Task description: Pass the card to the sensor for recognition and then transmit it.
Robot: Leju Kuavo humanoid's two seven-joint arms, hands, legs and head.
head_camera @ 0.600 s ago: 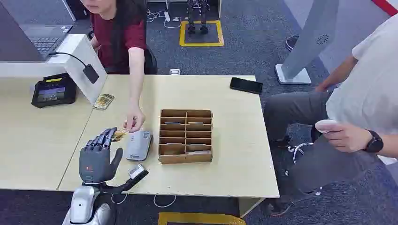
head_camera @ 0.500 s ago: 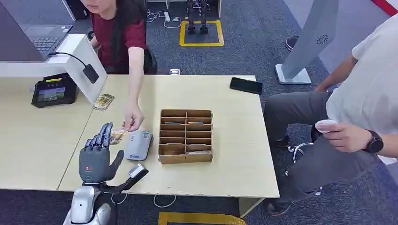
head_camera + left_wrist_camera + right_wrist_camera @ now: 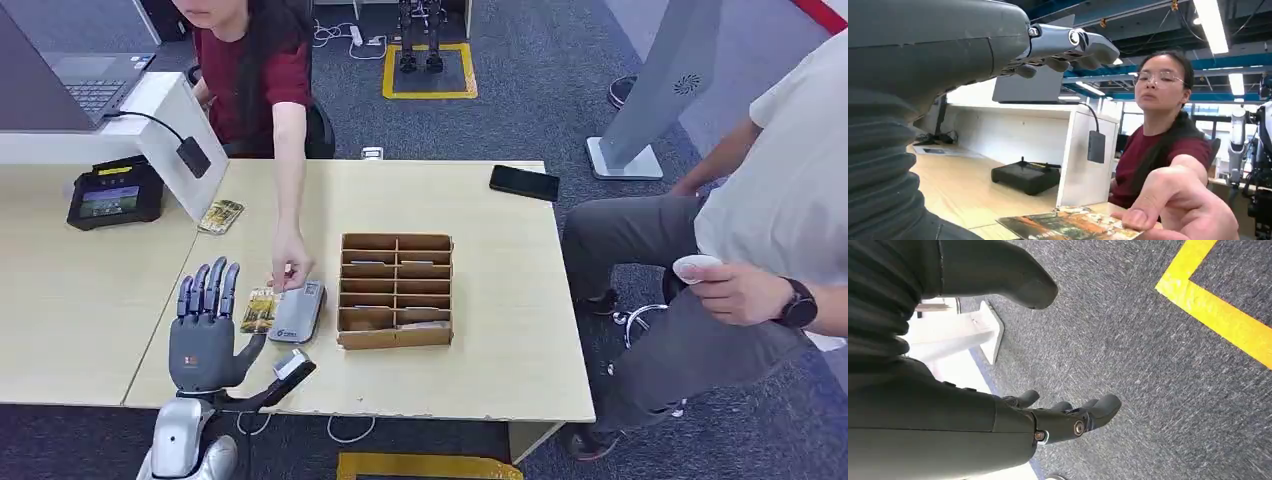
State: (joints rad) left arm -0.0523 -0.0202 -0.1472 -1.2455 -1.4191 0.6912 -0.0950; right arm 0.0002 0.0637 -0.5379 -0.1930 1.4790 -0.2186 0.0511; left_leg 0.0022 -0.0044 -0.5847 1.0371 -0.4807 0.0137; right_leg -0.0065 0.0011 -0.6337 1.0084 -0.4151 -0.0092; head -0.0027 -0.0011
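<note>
Hovering flat, left hand (fingers straight) beside card.

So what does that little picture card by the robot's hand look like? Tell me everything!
The card is a small flat rectangle printed with a yellow, orange and dark picture. It is held above the wooden table, its edge against the grey sensor. The person's hand grips its far end. The robot's left hand, fingers spread, is just beside it, not gripping it.

Printed card, yellow-green artwork, held above table by person, just beside grey sensor. Sensor flat, rounded slab, left of wooden compartment box.
</note>
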